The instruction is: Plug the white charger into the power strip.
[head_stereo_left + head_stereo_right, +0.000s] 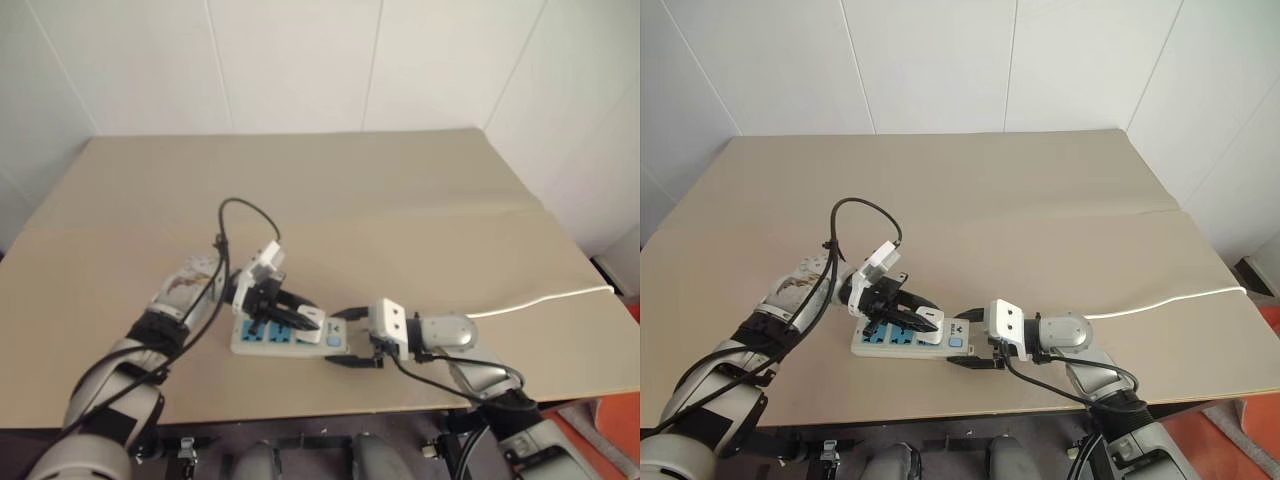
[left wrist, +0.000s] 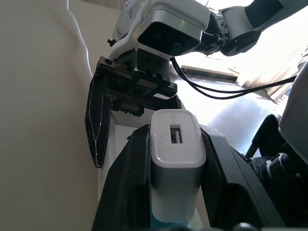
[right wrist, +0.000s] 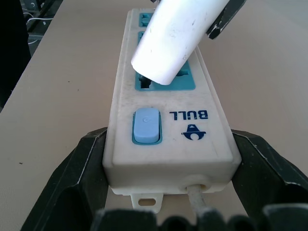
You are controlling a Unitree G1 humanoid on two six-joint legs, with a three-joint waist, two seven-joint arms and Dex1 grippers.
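We see the left gripper [image 1: 915, 322] clamped on the smooth, boxy white charger [image 1: 931, 320], tilted over a blue socket of the power strip [image 3: 168, 130]. The right gripper [image 3: 163, 178] brackets the strip's switch end, its fingers wide against both sides. The matte tan worktop [image 1: 400, 190] lies broad across the frame's middle.

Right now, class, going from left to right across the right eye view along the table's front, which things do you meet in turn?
left gripper → white charger → right gripper → thin white cord

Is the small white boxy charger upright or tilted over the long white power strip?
Tilted: the small white boxy charger leans over the long white power strip's blue socket.
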